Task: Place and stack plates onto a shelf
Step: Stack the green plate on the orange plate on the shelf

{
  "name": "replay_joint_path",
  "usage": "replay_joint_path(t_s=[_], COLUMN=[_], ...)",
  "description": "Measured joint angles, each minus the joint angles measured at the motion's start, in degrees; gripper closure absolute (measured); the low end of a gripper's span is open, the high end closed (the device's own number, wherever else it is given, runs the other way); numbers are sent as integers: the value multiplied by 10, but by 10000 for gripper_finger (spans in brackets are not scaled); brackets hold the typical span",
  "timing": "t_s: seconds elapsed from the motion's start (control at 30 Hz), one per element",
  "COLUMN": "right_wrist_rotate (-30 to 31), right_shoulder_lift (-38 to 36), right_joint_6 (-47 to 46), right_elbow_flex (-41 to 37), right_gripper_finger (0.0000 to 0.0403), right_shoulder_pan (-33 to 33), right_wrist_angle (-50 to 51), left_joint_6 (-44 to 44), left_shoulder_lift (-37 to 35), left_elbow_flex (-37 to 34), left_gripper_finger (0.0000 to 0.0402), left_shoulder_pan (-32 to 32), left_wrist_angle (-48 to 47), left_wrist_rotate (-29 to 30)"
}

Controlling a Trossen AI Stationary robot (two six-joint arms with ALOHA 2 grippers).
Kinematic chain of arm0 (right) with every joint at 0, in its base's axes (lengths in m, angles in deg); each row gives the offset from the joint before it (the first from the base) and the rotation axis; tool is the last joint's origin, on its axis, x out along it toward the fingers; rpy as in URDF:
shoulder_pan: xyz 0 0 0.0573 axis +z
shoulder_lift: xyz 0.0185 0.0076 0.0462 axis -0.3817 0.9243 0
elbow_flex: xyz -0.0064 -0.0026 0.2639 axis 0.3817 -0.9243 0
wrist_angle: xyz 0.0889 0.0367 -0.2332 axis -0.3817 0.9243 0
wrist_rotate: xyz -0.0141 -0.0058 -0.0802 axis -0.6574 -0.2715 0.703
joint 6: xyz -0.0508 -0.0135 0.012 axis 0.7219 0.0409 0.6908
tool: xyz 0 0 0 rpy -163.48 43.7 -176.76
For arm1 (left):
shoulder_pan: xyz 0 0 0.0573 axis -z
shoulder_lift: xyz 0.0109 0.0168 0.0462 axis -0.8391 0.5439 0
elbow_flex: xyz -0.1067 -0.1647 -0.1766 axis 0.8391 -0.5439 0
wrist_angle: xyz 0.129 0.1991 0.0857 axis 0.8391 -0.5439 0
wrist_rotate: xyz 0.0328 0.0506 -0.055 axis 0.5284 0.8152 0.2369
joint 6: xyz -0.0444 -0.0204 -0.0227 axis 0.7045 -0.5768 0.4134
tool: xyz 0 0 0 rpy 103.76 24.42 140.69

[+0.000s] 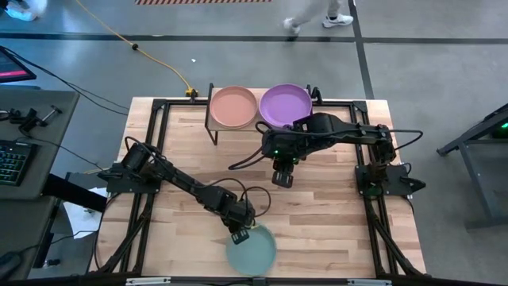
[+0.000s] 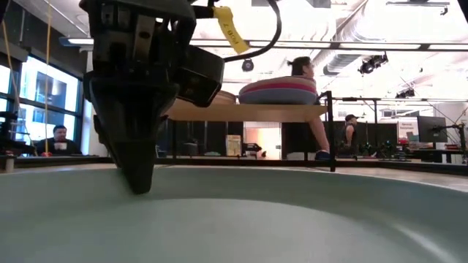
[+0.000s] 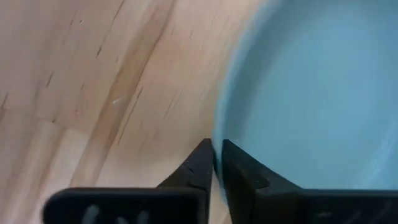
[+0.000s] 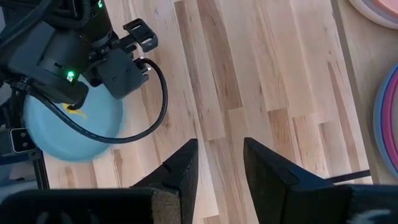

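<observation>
A teal plate point(image 1: 251, 249) lies flat on the wooden table near its front edge. My left gripper point(image 1: 238, 234) is down at the plate's far-left rim and is shut on it. The plate fills the bottom of the low view point(image 2: 292, 212), with the left gripper point(image 2: 139, 175) standing on it. At the table's far edge the shelf point(image 2: 241, 112) carries a salmon plate point(image 1: 233, 107) and a purple plate point(image 1: 285, 104), each on top of a pile. My right gripper point(image 1: 282, 179) hangs open above the table's middle, with nothing between its fingers point(image 4: 186, 168). My left gripper pinches the teal plate's rim point(image 3: 219, 134) at its far-left side. One finger point(image 3: 242, 165) is inside the plate and the other finger point(image 3: 198, 163) is outside, over the wood. The fingers come steeply from above. The plate rests flat on the table.
Bare wood point(image 1: 333, 222) lies between the teal plate and the shelf. Black frame rails point(image 1: 147, 135) run along the table's sides and back. A cable point(image 4: 158, 93) loops off the left arm. People sit and stand in the room beyond the table.
</observation>
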Motion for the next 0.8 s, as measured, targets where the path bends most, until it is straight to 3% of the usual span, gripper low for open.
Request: replay_joint_path(t_s=[0.37,0.6,0.8], right_wrist_rotate=[3,72,80], right_shoulder_lift=[0,-32,-72], right_joint_6=[26,31,45], right_elbow_flex=[0,0,0], right_gripper_finger=[295,297,308], right_shoulder_pan=[0,-5,-20], right_wrist_angle=[1,1,-6], left_joint_6=[-29,-59,-81], left_shoulder_lift=[-2,-31,-73], left_elbow_flex=[0,0,0], left_gripper_finger=[398,400,400], left_shoulder_pan=[-20,-51,-84], left_wrist_angle=[-29,-78,-114], left_wrist_rotate=[-29,-29,-16])
